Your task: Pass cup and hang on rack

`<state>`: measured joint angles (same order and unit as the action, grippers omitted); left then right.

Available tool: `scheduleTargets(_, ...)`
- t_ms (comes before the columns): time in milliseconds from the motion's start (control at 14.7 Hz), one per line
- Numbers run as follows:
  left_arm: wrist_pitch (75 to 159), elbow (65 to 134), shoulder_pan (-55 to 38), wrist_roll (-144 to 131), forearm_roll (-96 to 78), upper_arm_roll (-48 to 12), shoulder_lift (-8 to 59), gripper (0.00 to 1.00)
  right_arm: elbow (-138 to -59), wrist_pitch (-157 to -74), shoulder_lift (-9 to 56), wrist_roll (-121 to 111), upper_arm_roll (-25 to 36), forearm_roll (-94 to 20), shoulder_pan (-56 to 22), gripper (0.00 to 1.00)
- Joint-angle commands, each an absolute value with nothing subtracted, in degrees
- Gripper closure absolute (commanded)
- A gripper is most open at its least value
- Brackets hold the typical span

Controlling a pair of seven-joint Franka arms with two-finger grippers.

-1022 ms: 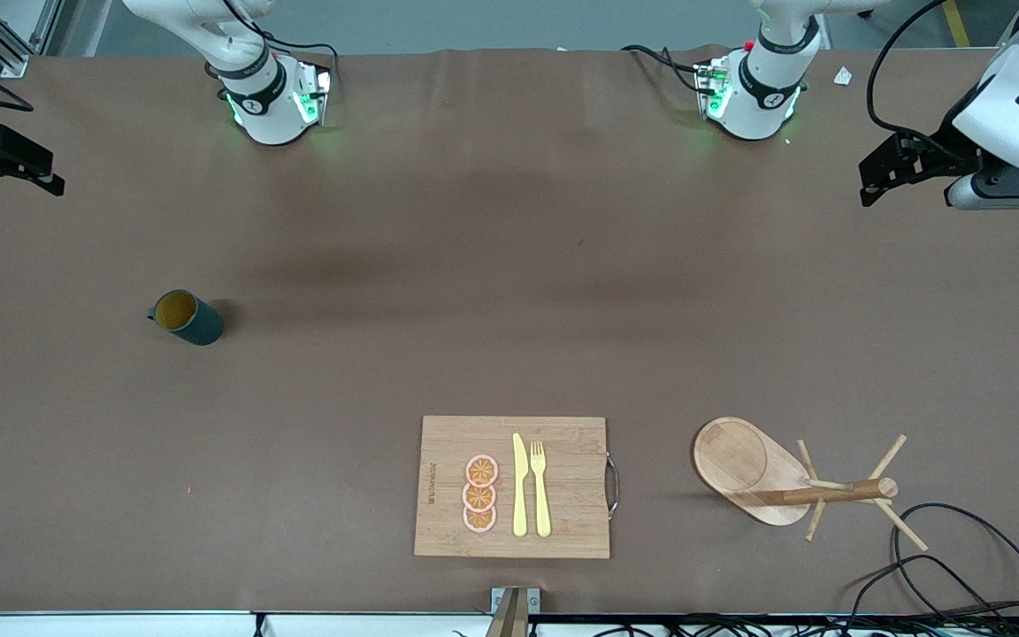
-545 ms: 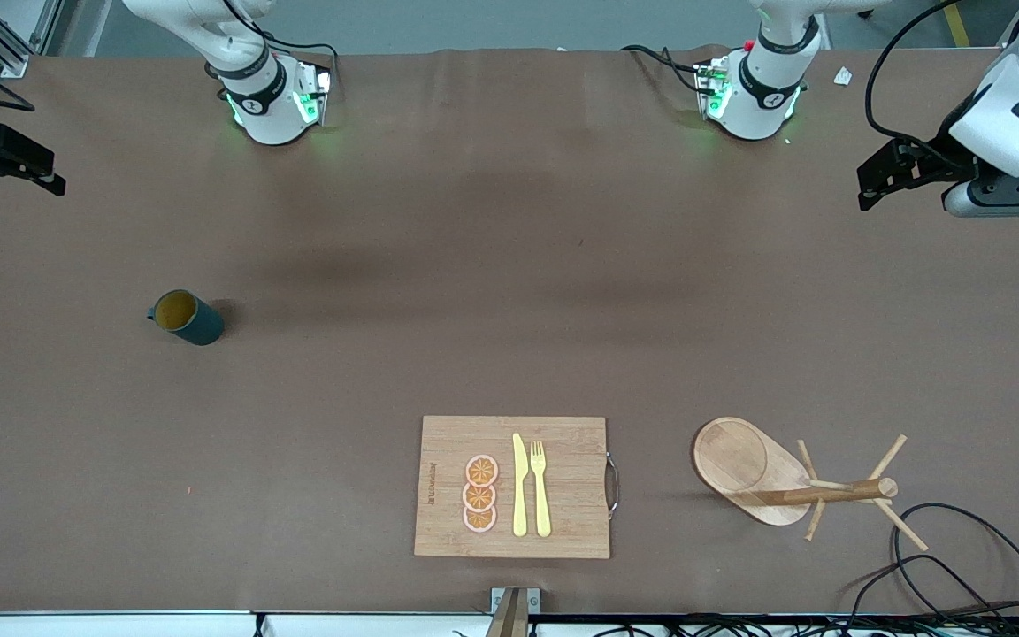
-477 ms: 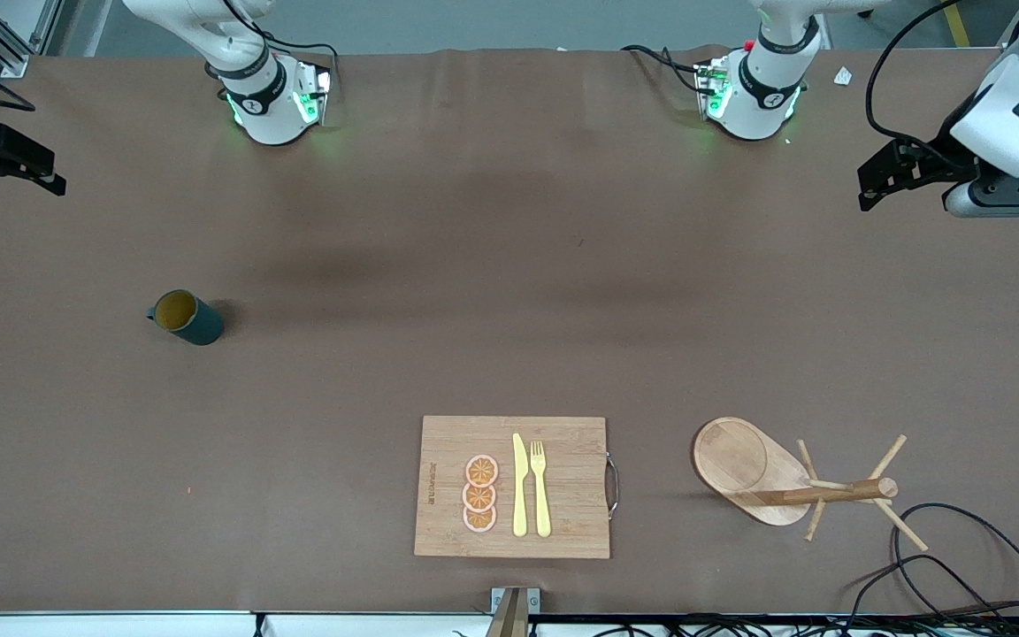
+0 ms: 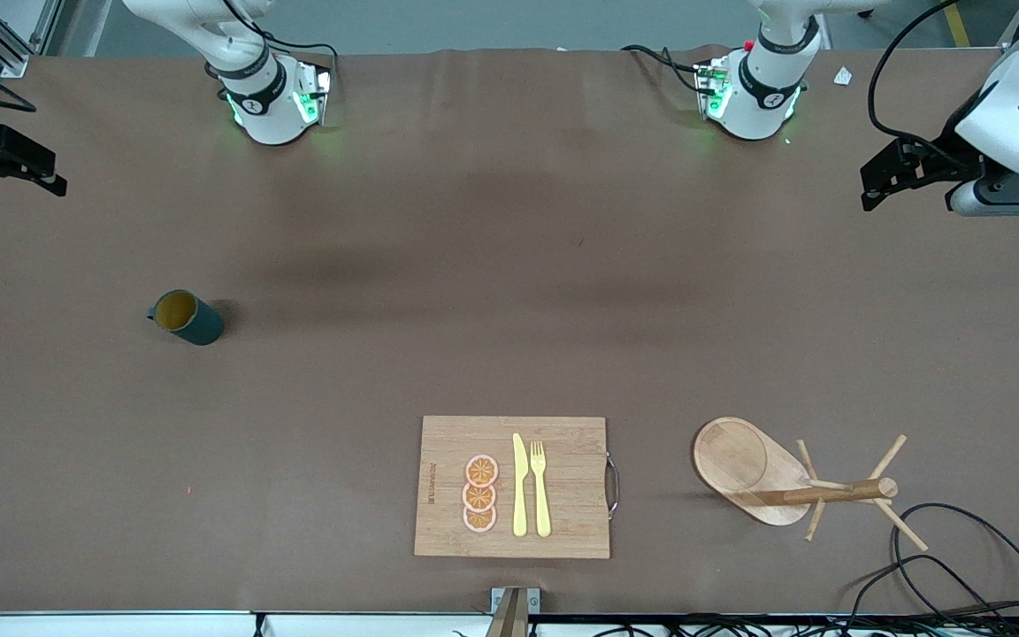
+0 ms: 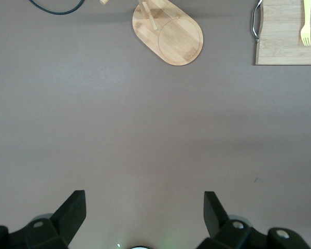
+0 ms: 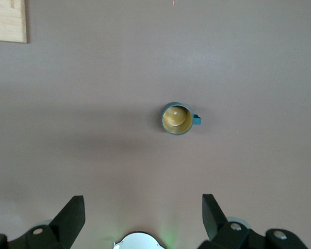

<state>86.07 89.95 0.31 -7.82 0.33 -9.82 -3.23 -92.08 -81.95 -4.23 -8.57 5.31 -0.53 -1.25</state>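
The dark teal cup (image 4: pixel 187 317) stands upright on the brown table toward the right arm's end, its yellow-brown inside showing; it also shows in the right wrist view (image 6: pixel 176 119). The wooden rack (image 4: pixel 792 482) stands toward the left arm's end, nearer to the front camera than the cup; its oval base shows in the left wrist view (image 5: pixel 168 33). My left gripper (image 4: pixel 868 184) is open and empty, high over the table's left-arm end; the left wrist view (image 5: pixel 145 199) confirms this. My right gripper (image 4: pixel 54 172) is open and empty over the right-arm end, as the right wrist view (image 6: pixel 143 202) confirms.
A bamboo cutting board (image 4: pixel 448 442) with a yellow knife, a fork and orange slices lies near the front edge, between cup and rack. Black cables (image 4: pixel 961 566) loop on the table beside the rack. The two arm bases stand along the table's edge farthest from the front camera.
The left arm's hand has shifted slightly over its end of the table. The right arm, cup and rack have not moved.
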Motion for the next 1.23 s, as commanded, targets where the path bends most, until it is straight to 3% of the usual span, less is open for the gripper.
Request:
scheduleTargets(0, 84.73, 88.15, 0.53, -6.5, 0.53, -9.93, -2.37, 0.0, -89.75, -81.56, 2.71, -8.61, 5.36, -1.06, -1.23, 0.0)
scheduleTargets(409, 84.73, 87.45, 0.62, -6.42, 0.53, -9.93, -1.76, 0.0, -88.41, -86.2, 11.77, -12.1, 5.36, -0.79, -0.44, 0.0)
scheduleTargets(886, 84.73, 87.45, 0.35, -6.42, 0.53, -10.02, -1.67, 0.0, -104.04, -108.6, 15.02, -33.63, 5.27, -1.14, 2.54, 0.0)
scheduleTargets(1158, 84.73, 87.45, 0.35, -6.15, 0.53, -9.93, -1.67, 0.0, -106.79, -115.13, 19.06, -42.7, 5.27, -2.27, 4.13, 0.0)
